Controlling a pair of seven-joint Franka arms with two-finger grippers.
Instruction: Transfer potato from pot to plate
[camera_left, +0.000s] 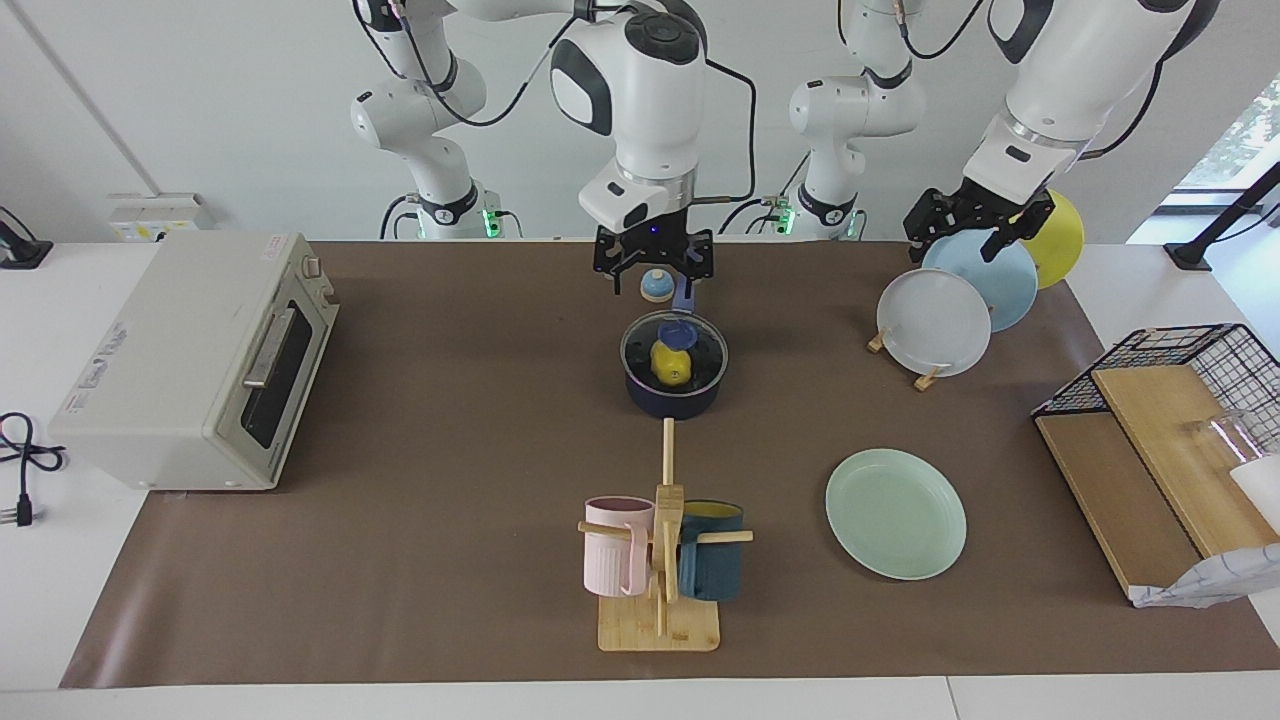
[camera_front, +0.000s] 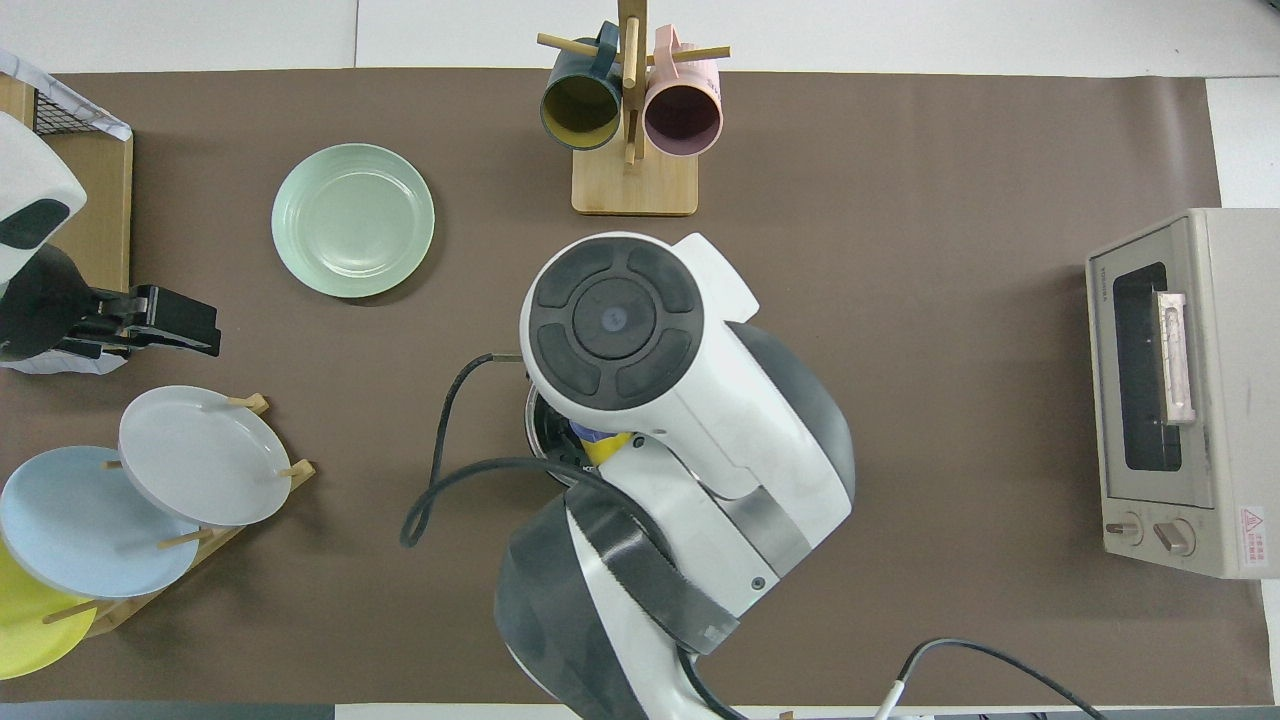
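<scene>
Facing view: right gripper (camera_left: 652, 266) hangs open and empty, the lidded pot (camera_left: 675, 388) just below it, potato (camera_left: 668, 366) inside. Left gripper (camera_left: 978, 226) waits open by the rack. Overhead: arm hides most; potato (camera_front: 610, 447) probably light, slick, so grab its middle.

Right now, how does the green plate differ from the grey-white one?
The green plate lies flat on the mat, alone; the grey-white plate stands tilted in a wooden rack beside other plates. The green plate is farther from the robots. Both are round and empty.
</scene>
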